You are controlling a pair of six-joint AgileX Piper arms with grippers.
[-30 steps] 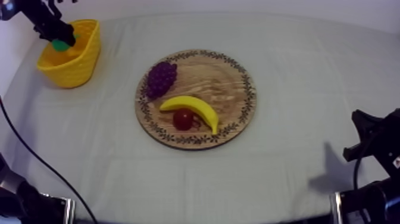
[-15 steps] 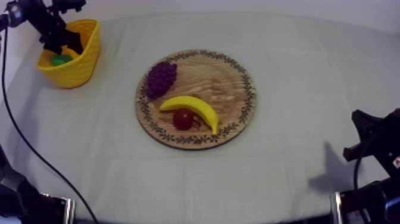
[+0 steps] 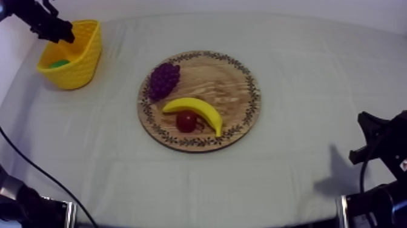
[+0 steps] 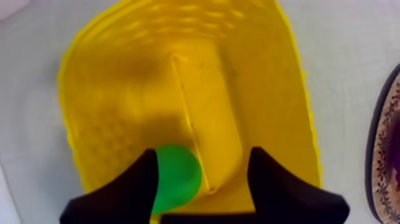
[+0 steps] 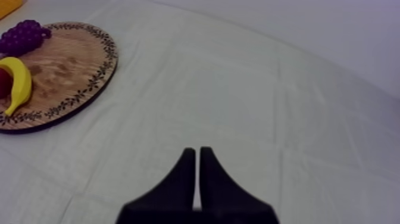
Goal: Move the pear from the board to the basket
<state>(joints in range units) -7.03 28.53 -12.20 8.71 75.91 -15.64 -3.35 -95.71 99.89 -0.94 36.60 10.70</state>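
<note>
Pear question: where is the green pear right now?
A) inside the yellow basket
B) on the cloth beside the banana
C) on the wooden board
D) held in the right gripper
A: the pear lies on the floor of the yellow basket, with the left gripper open above it.

The gripper (image 4: 203, 156) hangs over the yellow basket (image 4: 119, 89), its two black fingers (image 4: 128, 190) spread apart with nothing between them. The green pear (image 4: 174, 182) lies inside the basket, just beside one finger and partly hidden behind it. The basket stands on the pale cloth-covered surface (image 4: 351, 47). Near the basket shows the patterned rim of the wooden board (image 4: 387, 149).
</note>
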